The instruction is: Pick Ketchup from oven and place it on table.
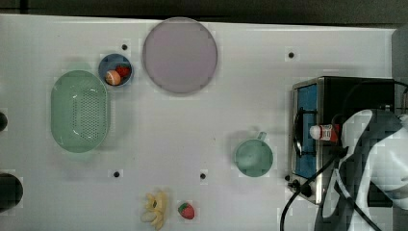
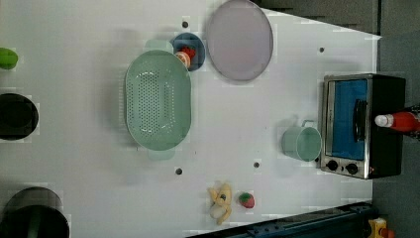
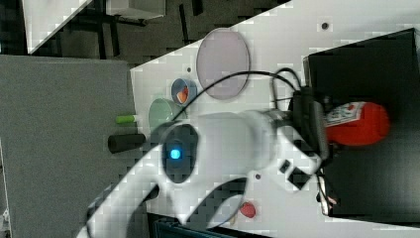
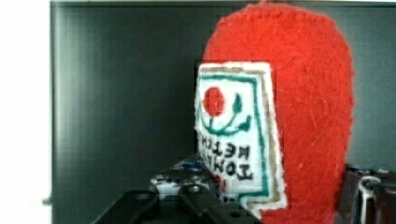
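The Ketchup (image 1: pixel 325 131) is a red bottle with a white cap and a white label. It lies on its side over the black top of the oven (image 1: pixel 308 96), cap toward the blue glass door. My gripper (image 1: pixel 339 134) comes from the top view's right and is shut on the bottle's body. In the wrist view the Ketchup (image 4: pixel 303 116) sits between the dark fingers (image 4: pixel 196 198), label facing the camera. The right view has the white arm leading to the Ketchup (image 3: pixel 359 123) on the oven (image 3: pixel 376 188). The white table (image 1: pixel 192 139) spreads out in front of the oven.
A pale green mug (image 1: pixel 253 156) stands just in front of the oven door. Farther off are a pale-purple plate (image 1: pixel 180 54), a green colander (image 1: pixel 79 110), a blue bowl with fruit (image 1: pixel 115 70), a banana (image 1: pixel 156 208) and a strawberry (image 1: pixel 186 210).
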You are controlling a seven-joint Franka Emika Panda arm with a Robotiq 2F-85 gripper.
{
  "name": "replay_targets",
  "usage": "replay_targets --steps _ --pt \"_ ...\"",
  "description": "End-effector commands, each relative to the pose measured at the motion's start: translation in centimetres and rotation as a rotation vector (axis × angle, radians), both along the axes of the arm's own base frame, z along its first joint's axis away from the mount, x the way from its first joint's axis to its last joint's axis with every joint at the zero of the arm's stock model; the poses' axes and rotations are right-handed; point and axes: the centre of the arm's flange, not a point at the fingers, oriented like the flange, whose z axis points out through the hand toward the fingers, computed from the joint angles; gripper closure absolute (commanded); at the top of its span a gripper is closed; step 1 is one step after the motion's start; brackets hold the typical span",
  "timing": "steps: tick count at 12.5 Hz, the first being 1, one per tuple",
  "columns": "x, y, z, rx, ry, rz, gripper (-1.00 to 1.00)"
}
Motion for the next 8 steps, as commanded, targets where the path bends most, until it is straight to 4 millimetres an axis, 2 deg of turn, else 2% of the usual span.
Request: replay_targets --steps 1,3,4,8 --pt "3.7 4.6 13.2 -0.039 -0.096 0.223 -0.29" --pt "4.6 9.4 17.4 0.022 -0.085 0.306 -0.29" --pt "4.9 12.1 18.8 0.054 -0.073 0.354 -0.29" --pt "6.8 24.0 21.6 0.107 -0.077 0.572 -0.29"
